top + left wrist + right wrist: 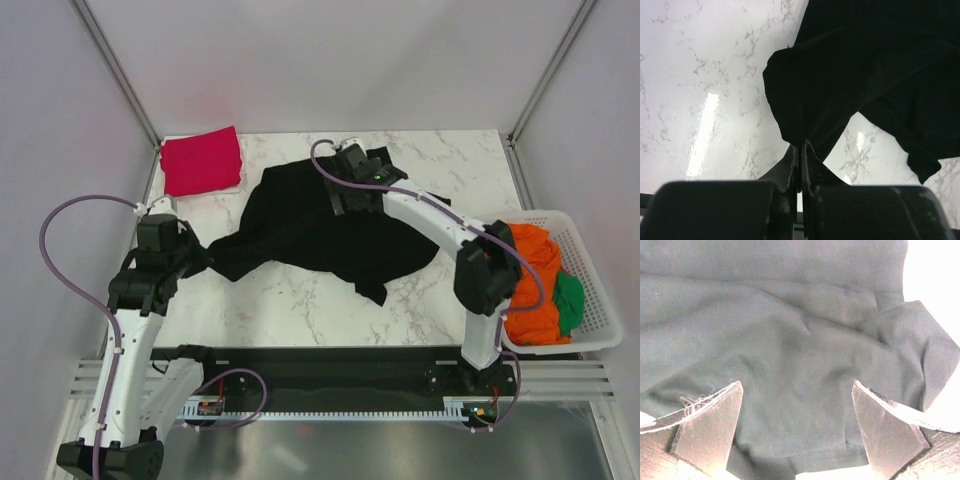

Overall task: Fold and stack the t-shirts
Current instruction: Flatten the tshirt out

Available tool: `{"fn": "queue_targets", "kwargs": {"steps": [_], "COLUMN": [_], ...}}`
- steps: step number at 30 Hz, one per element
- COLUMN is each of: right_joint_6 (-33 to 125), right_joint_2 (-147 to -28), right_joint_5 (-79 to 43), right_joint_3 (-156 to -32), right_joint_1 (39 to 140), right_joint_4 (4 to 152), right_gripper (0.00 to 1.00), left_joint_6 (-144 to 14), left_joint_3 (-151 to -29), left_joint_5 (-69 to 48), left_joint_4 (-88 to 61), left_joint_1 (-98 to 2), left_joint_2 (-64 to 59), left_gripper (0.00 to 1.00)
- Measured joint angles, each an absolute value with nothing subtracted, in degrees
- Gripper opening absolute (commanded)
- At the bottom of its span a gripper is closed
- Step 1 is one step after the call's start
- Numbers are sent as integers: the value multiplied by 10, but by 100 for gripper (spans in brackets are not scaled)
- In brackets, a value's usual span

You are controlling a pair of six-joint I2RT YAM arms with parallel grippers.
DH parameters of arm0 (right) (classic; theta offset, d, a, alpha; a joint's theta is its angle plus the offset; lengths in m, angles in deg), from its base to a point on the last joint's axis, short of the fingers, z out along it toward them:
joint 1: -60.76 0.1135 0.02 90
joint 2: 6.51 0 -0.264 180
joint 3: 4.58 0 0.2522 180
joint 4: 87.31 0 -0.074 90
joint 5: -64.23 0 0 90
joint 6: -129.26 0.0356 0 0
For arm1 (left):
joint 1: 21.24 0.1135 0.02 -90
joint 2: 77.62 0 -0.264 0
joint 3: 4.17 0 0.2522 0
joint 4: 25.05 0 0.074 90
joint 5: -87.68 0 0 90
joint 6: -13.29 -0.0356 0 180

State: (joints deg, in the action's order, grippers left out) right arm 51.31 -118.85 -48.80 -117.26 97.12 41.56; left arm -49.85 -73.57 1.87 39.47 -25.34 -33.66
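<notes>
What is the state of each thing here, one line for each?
black t-shirt: unfolded, crumpled on table
red t-shirt: folded, at far left corner
orange t-shirt: crumpled in basket
green t-shirt: crumpled in basket
left fingers: shut on black t-shirt's edge
right fingers: open above black t-shirt

The big t-shirt [300, 230] is black; the folded t-shirt [201, 160] is red. The bench [290, 310] is white, grey-veined marble.

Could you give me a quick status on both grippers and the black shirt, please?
Left gripper shut on edge of black shirt. Right gripper open over it, holding nothing. Red shirt folded, far left. Nothing in the way.
</notes>
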Motion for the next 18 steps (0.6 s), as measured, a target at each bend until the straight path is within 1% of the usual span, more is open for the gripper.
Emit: {"fn": "queue_targets", "kwargs": {"steps": [2, 5, 9, 13, 18], "right_joint_6": [536, 582, 640, 681, 702], "right_joint_2": [-1114, -995, -904, -853, -816], "right_joint_5": [-467, -417, -340, -241, -167], "right_joint_3": [-1085, -913, -735, -622, -579], "right_joint_1": [968, 931, 900, 911, 913], "right_joint_4": [427, 442, 458, 494, 538], "right_gripper": [96, 93, 84, 78, 73], "left_joint_6": [-499, -499, -499, -499, -498], "left_joint_3": [-720, -709, -699, -677, -628], "left_joint_5": [8, -11, -25, -28, -28], "left_joint_4": [396, 392, 380, 354, 323], "left_joint_1": [-253, -253, -253, -253, -253], "left_joint_2": [-339, -342, -352, -376, -422], "left_gripper": [2, 2, 2, 2, 2]}}
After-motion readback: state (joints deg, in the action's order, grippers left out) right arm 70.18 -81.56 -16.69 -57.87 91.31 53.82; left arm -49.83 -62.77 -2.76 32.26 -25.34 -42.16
